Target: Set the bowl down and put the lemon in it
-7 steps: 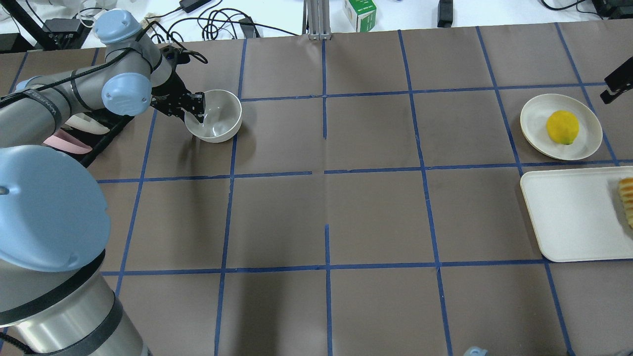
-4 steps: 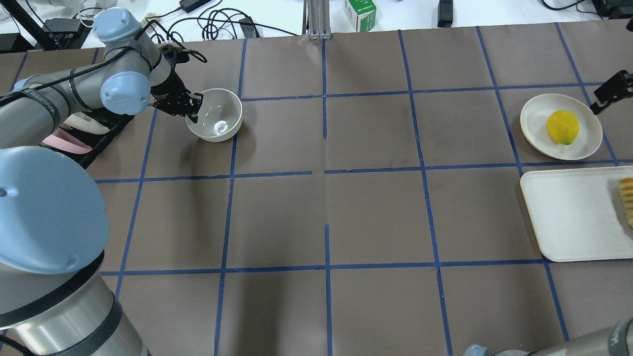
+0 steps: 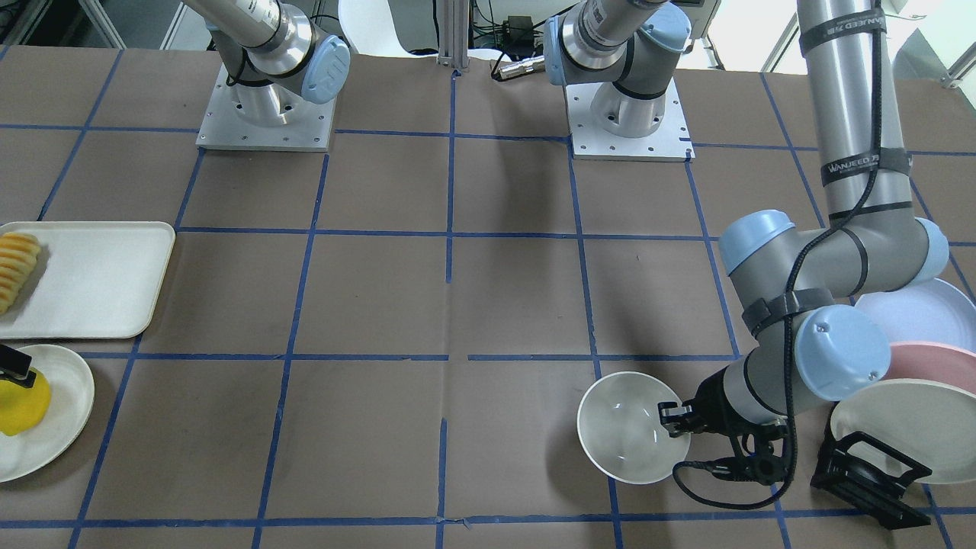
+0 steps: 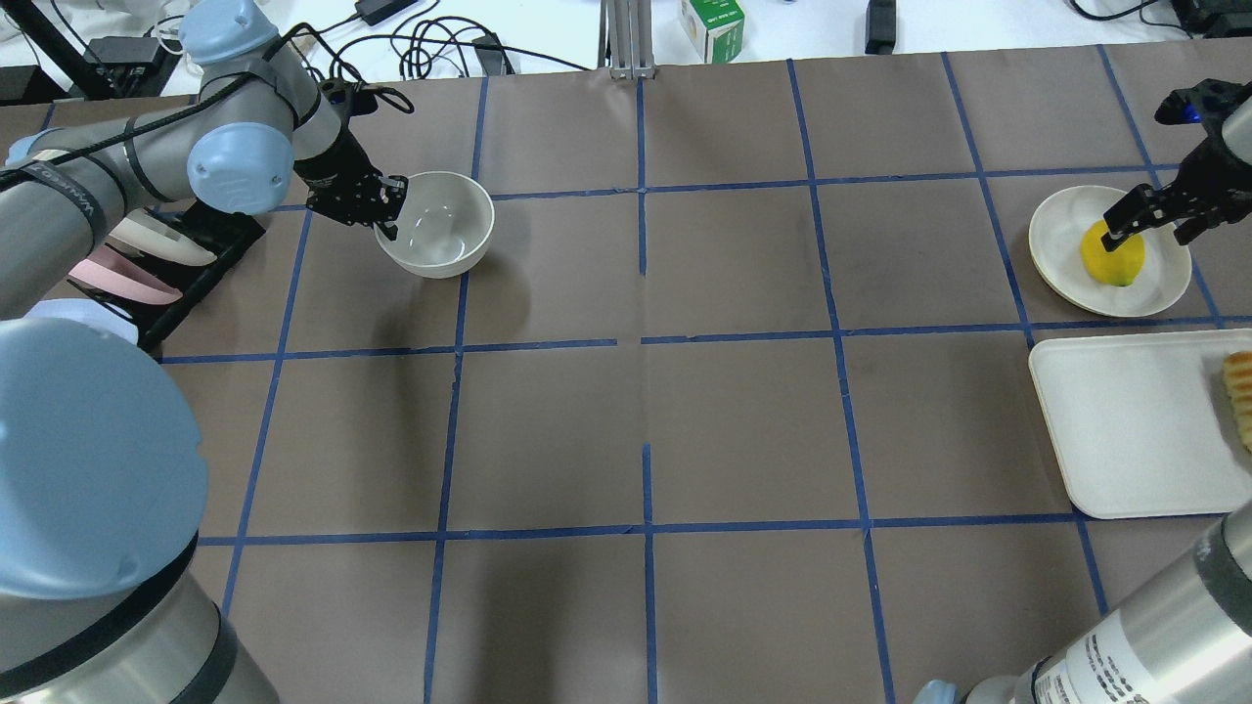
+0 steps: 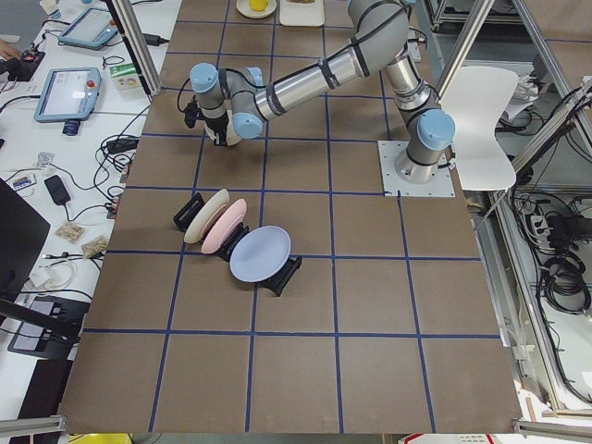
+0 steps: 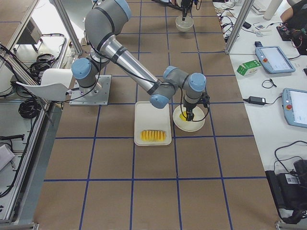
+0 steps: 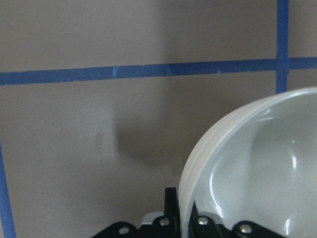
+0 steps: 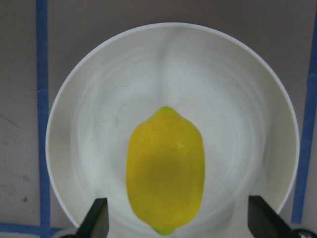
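Observation:
The off-white bowl (image 4: pixel 437 227) is at the far left of the table, and also shows in the front view (image 3: pixel 627 427). My left gripper (image 4: pixel 387 209) is shut on the bowl's left rim; in the left wrist view one finger sits inside and one outside the rim (image 7: pixel 184 218). The bowl looks slightly tilted and just off the table. The yellow lemon (image 4: pixel 1115 258) lies on a flat off-white plate (image 4: pixel 1061 235) at the far right. My right gripper (image 4: pixel 1154 220) hangs open right above the lemon (image 8: pixel 166 168), its fingertips (image 8: pixel 96 220) wide apart on either side.
A white tray (image 4: pixel 1125 430) with a ridged, golden-yellow piece of bread lies just in front of the lemon plate. A black rack with blue, pink and cream plates (image 3: pixel 915 358) stands beside the left arm. A green box (image 4: pixel 711 27) and cables lie beyond the far edge.
My right arm has come in from the right and its gripper now sits over the lemon. My left gripper has carried the bowl a little to the right.

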